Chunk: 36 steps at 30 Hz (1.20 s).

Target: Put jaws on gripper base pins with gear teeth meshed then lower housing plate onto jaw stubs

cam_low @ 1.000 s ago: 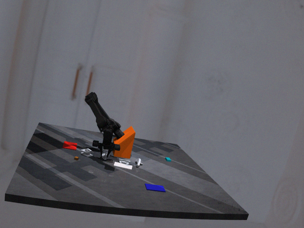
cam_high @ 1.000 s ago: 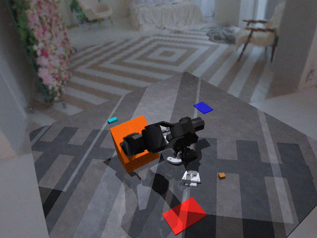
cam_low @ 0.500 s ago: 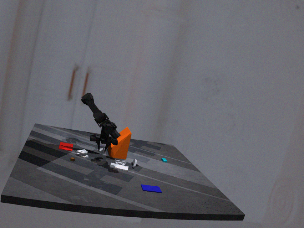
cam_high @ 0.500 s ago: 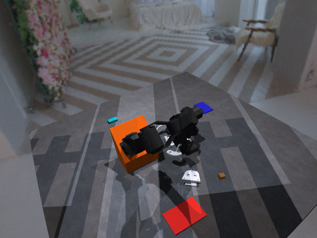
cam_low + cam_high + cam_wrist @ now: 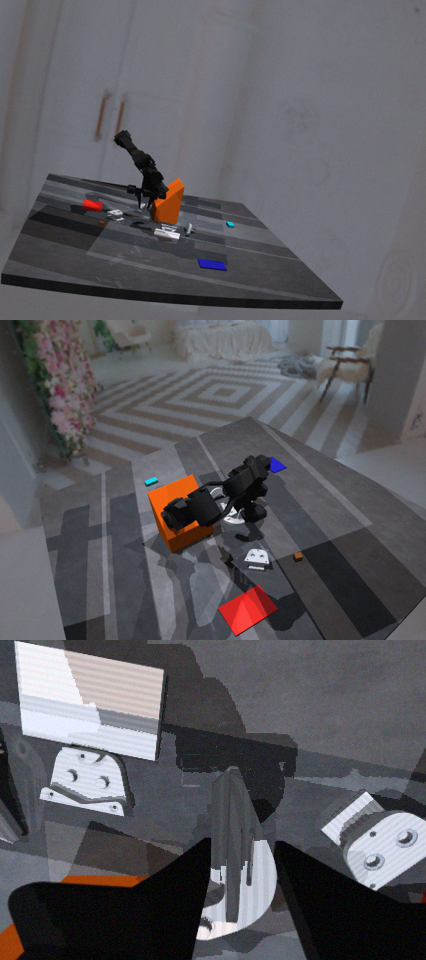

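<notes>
My gripper (image 5: 242, 846) (image 5: 144, 208) is shut on a white curved jaw (image 5: 262, 875) (image 5: 144, 205) (image 5: 234, 520), held above the table beside the orange block. A white part with two ringed round features (image 5: 390, 860) (image 5: 257, 556) (image 5: 115, 212) lies to the right in the wrist view. Another white part with two round features (image 5: 90, 775) (image 5: 168, 227) lies at the left there, beside a white rectangular block (image 5: 90, 705) (image 5: 167, 234). I cannot tell for sure which of these parts is the base and which is the housing plate. The other jaw (image 5: 188, 229) (image 5: 216, 492) lies apart from my gripper.
A tall orange block (image 5: 175, 492) (image 5: 171, 206) stands close to my gripper. A red mat (image 5: 247, 609) (image 5: 92, 205), a blue mat (image 5: 277, 465) (image 5: 212, 264), a cyan block (image 5: 151, 481) (image 5: 230, 224) and a small brown cube (image 5: 297, 556) (image 5: 101, 223) lie around.
</notes>
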### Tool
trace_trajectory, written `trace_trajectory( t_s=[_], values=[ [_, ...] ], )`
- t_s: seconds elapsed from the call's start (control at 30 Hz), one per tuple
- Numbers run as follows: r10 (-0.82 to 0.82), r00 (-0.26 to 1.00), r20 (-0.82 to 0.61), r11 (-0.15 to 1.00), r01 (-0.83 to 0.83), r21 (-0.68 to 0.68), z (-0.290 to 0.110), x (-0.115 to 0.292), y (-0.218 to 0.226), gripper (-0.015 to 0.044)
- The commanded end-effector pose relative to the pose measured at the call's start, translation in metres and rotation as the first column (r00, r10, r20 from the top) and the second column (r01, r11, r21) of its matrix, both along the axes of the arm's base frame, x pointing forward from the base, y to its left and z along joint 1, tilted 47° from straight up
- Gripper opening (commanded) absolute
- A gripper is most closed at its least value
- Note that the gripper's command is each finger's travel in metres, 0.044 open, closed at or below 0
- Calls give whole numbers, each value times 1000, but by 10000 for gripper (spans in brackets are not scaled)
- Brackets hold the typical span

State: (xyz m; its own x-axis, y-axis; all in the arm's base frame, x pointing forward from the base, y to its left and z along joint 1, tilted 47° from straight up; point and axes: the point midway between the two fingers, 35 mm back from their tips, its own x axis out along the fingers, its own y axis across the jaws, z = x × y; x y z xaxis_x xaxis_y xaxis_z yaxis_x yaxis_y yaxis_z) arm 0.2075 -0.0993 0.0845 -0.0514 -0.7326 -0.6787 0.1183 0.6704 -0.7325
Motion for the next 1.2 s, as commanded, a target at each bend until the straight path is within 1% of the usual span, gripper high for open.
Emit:
trace_trajectory(
  t_s=[0.0,0.53,1.17],
  values=[
    [-5,1000,12,1000,5,1,-2,10,4,134],
    [-21,999,32,1000,21,4,-27,45,28,134],
    [-42,998,55,999,42,1,-67,77,59,134]
  ],
)
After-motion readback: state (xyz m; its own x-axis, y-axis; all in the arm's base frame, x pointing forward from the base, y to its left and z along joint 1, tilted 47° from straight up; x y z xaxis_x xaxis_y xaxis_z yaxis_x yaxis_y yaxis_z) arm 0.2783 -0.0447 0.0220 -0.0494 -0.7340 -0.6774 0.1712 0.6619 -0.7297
